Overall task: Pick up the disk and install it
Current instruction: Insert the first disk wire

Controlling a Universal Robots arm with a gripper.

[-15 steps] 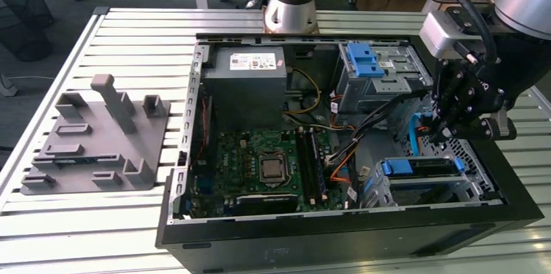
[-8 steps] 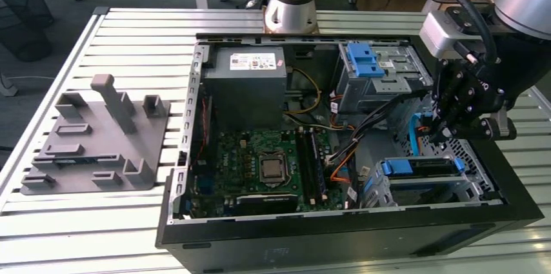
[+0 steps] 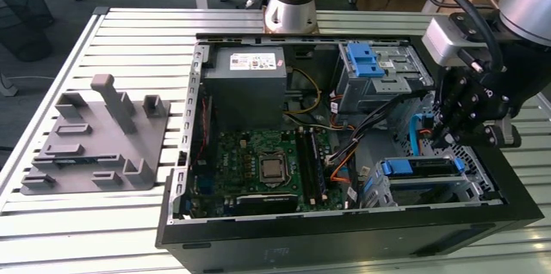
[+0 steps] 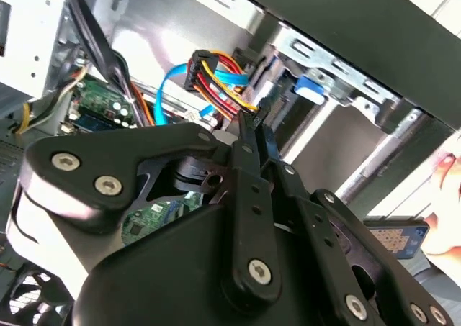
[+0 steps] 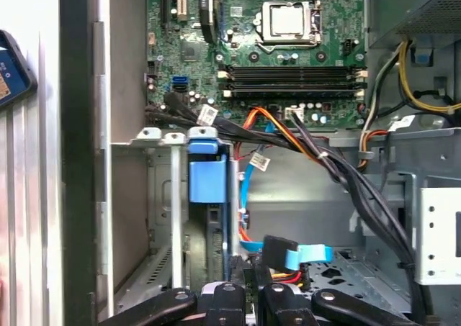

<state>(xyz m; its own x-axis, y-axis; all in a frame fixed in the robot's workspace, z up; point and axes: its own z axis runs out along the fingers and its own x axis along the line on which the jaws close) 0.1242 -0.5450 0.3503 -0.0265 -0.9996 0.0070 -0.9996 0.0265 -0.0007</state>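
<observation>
The disk is seen seated in the metal drive cage at the corner of the open case nearest the exterior view's right. Only its top edge is shown: a bright blue plastic carrier around a dark, narrow strip. Its long axis is laid across from the exterior view's left to its right, parallel to the case's near wall. In the first wrist view the same disk is met end-on as a smooth blue block between thin, upright, silver sheet-metal rails.

The hand is hung just above the disk and slightly behind it, apart from it. It is black, with jointed links and bright screw heads. Its fingers are seen nearly closed to a slim tip, and something thin is held between them. In the first wrist view the hand is found close beside a flat light-blue cable with a black plug, and the disk's blue carrier is close by.

Elsewhere in the case a green motherboard and a grey boxy power supply are noted. The case is set on a ribbed aluminium bench, beside a matte grey fixture with upright pegs.
</observation>
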